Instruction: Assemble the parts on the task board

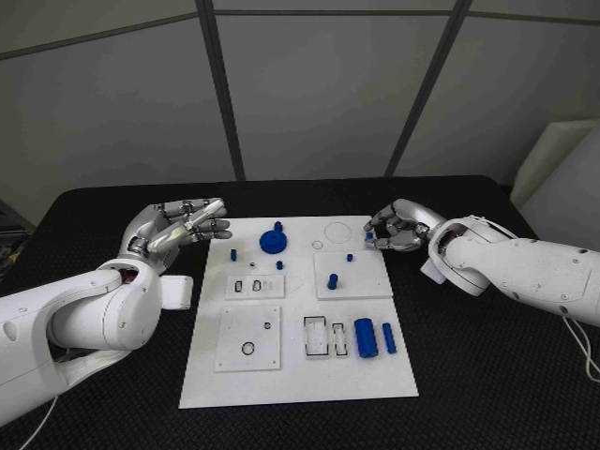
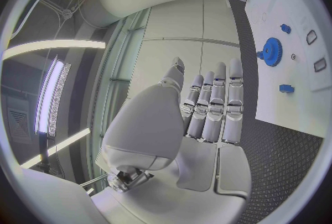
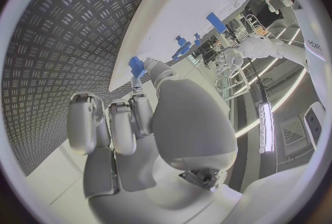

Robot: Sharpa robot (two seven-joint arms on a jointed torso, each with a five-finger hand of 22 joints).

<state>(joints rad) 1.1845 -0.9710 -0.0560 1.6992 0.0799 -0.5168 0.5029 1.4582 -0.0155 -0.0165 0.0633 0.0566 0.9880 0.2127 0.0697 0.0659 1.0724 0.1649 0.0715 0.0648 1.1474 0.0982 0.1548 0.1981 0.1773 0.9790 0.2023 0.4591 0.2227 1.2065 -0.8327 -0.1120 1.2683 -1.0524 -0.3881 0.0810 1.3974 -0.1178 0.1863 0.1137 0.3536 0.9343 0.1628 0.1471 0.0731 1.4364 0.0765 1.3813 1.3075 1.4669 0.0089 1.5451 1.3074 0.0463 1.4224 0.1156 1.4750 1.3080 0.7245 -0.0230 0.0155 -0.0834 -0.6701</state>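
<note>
the head camera is looking steeply down on the task board (image 1: pixel 297 375). each wrist camera is sitting close behind its own hand, sharing the board's far edge and blue gear (image 2: pixel 270 51).

A black table (image 1: pixel 476 375) with a diamond-tread surface fills the near ground. Behind its far edge stand grey wall panels (image 1: pixel 327 84) split by dark seams (one runs slanted). A white slab (image 1: pixel 563 155) leans at the far right.

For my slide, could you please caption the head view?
Right hand pinches a small blue part at the task board far edge; left hand hovers part open by the board's left edge.
</note>
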